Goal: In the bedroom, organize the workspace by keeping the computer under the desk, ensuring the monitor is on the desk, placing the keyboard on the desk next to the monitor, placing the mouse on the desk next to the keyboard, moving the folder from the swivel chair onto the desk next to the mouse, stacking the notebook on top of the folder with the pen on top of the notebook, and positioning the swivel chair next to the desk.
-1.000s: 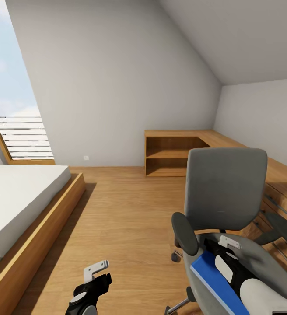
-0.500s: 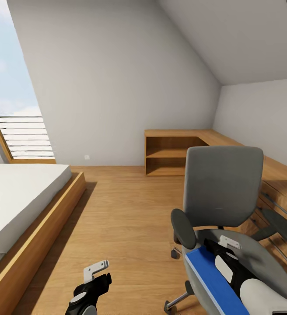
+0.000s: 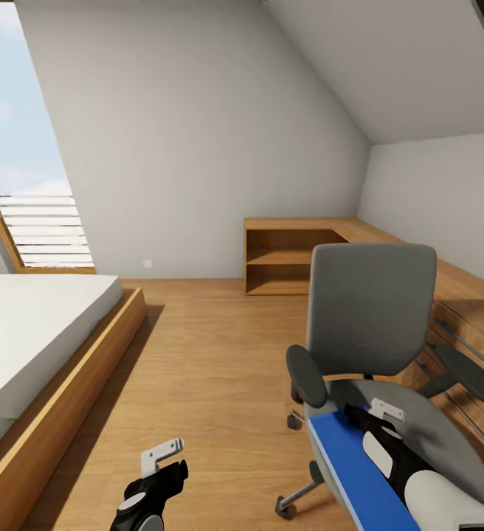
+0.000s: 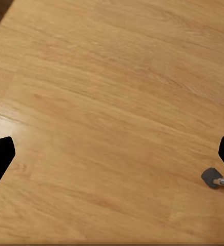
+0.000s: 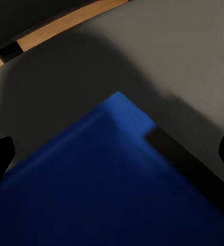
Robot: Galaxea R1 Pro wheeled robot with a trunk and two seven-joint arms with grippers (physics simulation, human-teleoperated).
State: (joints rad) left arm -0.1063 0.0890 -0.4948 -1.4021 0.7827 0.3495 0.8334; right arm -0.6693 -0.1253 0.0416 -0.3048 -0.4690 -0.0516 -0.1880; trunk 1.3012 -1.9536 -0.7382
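Observation:
A grey swivel chair (image 3: 367, 317) stands on the wood floor at the right of the head view. A blue folder (image 3: 345, 461) lies flat on its seat (image 3: 448, 442). My right gripper (image 3: 371, 422) hangs just above the folder's far end, fingers spread wide and holding nothing. In the right wrist view the blue folder (image 5: 91, 195) lies close below the right gripper (image 5: 112, 154), with one corner pointing onto the grey seat (image 5: 168, 61). My left gripper (image 3: 161, 463) is low at the left of the chair, open over bare floor (image 4: 112, 102).
A bed (image 3: 35, 332) with a wooden frame takes the left side. A wooden L-shaped unit with shelves (image 3: 286, 258) stands at the back and runs along the right wall with drawers (image 3: 471, 324). A chair caster (image 4: 212, 178) lies near the left gripper.
The chair and folder have slid a little left and away in the head view. Both grippers keep their place in the picture. The room has drifted slightly, so the camera moved.

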